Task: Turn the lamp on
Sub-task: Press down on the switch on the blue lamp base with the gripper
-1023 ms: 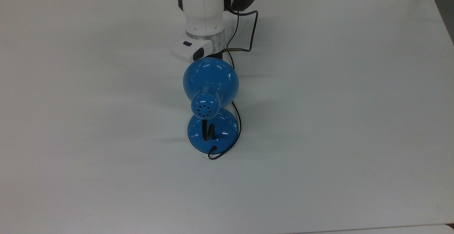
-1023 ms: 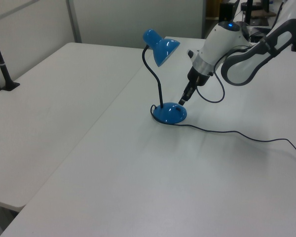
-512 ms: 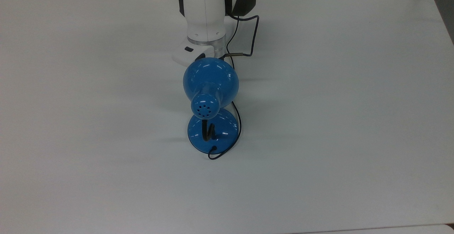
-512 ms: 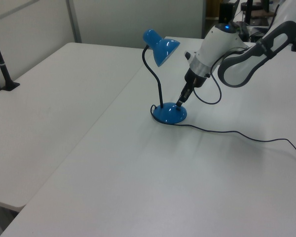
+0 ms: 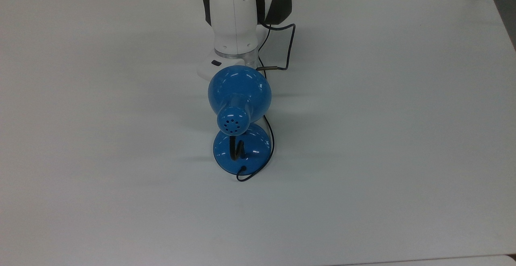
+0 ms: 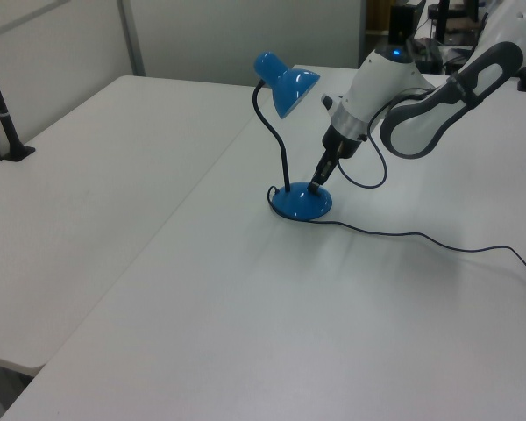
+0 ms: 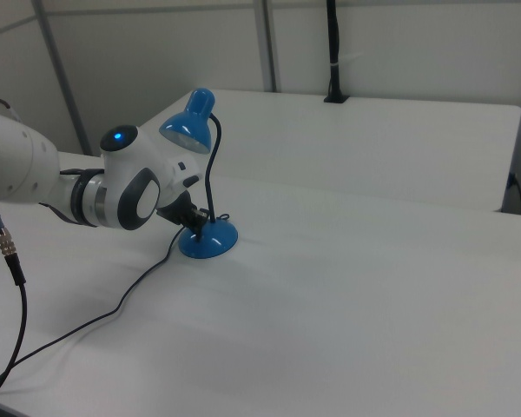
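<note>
Claw (image 6: 316,186) angled down from the arm (image 6: 421,96) in the left view, tips touching or just above the round blue base of the lamp (image 6: 301,202), on the side of the base towards the left view's right. Whether the fingers stand apart or together: cannot tell.

Lamp standing upright on the white table (image 6: 272,316), directly under and beside the claw. Black flexible neck rising from the base just to the left view's left of the claw, curving up and over to the domed blue shade (image 6: 285,81), which hangs above the claw and slightly to the left view's left of it. Shade mouth facing towards the arm.

In the top view, lamp (image 5: 239,96) seen from above: shade covering the claw's tip, vent holes on the small cap, base (image 5: 242,152) below the shade, white wrist of the arm (image 5: 234,16) just beyond the shade's upper edge, with a blue light on the arm at the top of the picture.

In the right view, claw (image 7: 191,224) reaching from the right view's left, dark tip at the base of the lamp (image 7: 208,239), close beside the neck.

Thin black cord (image 6: 421,239) leaving the base near the claw and trailing away across the table towards the left view's right. Second cable (image 5: 287,40) looping beside the wrist in the top view.
</note>
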Available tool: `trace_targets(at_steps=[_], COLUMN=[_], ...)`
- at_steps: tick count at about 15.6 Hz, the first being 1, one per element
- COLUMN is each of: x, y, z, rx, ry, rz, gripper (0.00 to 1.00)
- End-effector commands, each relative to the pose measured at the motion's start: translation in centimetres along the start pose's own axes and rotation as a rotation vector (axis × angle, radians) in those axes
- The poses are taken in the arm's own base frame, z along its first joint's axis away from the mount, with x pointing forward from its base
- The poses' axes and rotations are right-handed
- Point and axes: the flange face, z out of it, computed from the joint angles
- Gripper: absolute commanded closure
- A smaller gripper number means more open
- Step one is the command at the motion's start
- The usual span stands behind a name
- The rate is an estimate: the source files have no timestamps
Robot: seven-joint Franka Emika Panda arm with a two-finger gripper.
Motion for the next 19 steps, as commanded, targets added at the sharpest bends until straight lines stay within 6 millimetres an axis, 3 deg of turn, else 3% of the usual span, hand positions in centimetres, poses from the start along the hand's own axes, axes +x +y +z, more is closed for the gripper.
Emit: trace_targets(at_steps=[1, 7, 12, 19], x=[0.4, 0.3, 1.2, 0.7], y=[-0.2, 0.0, -0.3, -0.6], z=[0.7, 1.5, -1.2, -1.6], rx=[-0.002, -0.004, 0.003, 0.007], ry=[0.014, 0.006, 0.017, -0.066], rz=[-0.008, -0.01, -0.007, -0.02], gripper=[1.0, 1.0, 1.0, 1.0])
